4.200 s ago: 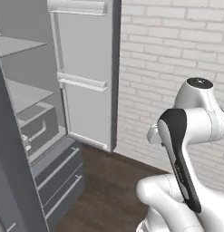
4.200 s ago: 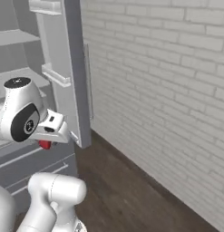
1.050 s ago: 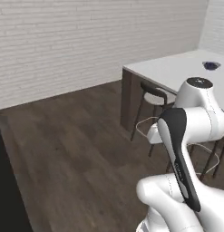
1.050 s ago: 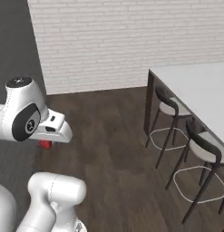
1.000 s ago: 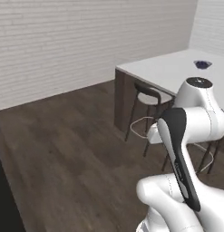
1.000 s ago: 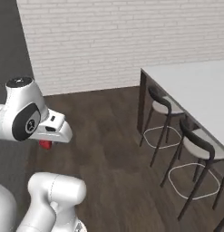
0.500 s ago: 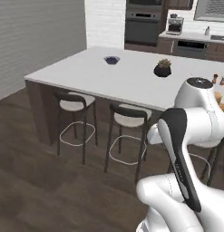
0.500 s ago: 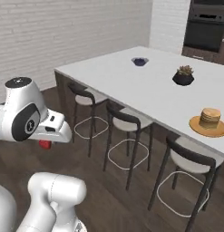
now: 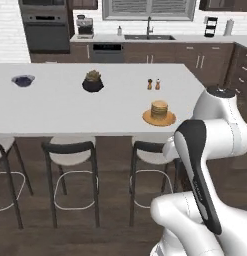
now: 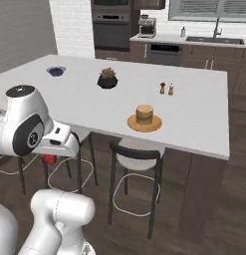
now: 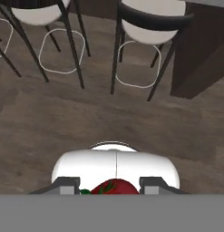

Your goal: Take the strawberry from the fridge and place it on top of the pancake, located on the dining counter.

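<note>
My gripper [image 10: 51, 155] hangs low at the left of the right base view, below counter height, shut on the small red strawberry [image 10: 48, 159]. In the hand view the strawberry [image 11: 114, 186] sits between the two fingertips [image 11: 70, 185], above the dark wood floor. The pancake [image 9: 159, 107] is a golden stack on an orange-brown plate [image 9: 149, 119] near the front edge of the white dining counter [image 9: 60, 112]. From the right base camera, the pancake [image 10: 144, 113] stands to the right of my gripper and higher, well apart from it. The fridge is out of view.
Dark stools [image 9: 70, 150] [image 10: 137, 152] stand along the counter's near side between me and the plate. On the counter are a black plant pot [image 9: 93, 82], two small shakers [image 9: 153, 84] and a blue bowl [image 9: 22, 80]. A sink counter [image 9: 145, 37] runs along the back wall.
The whole picture has swung with the base from the fridge and brick wall round to the dining counter, which now faces me closer. The arm's pose and its hold on the strawberry are unchanged.
</note>
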Tool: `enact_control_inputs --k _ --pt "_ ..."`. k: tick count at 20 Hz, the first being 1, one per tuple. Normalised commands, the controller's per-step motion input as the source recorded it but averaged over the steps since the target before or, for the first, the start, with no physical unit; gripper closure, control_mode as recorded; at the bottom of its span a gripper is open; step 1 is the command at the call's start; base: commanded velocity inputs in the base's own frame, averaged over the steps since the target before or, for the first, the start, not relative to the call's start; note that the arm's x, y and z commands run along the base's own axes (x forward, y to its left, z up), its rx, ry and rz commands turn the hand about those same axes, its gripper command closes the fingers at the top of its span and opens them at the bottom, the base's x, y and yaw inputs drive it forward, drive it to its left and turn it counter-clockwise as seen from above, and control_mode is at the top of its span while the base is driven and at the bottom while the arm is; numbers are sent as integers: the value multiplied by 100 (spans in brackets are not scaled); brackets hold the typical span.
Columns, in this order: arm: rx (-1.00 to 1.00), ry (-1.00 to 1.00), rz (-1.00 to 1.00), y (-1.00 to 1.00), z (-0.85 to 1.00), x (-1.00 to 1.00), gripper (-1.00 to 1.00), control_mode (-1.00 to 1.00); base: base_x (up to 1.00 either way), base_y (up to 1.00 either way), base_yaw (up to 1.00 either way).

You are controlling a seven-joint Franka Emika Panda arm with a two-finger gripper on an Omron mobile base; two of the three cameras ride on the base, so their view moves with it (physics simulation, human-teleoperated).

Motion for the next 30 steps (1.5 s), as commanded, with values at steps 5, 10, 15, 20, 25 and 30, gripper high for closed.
enact_control_inputs --k 5,10,15,20,25,30 --pt "0 0 0 0 0 0 100 100 63 -1 -64" --pt "0 0 0 0 0 0 100 100 75 16 -34" --pt "0 0 0 0 0 0 100 100 44 29 -5" --pt "0 0 0 0 0 0 100 100 29 29 2" --pt "0 0 0 0 0 0 100 100 42 8 12" --pt "0 0 0 0 0 0 100 100 66 -10 15"
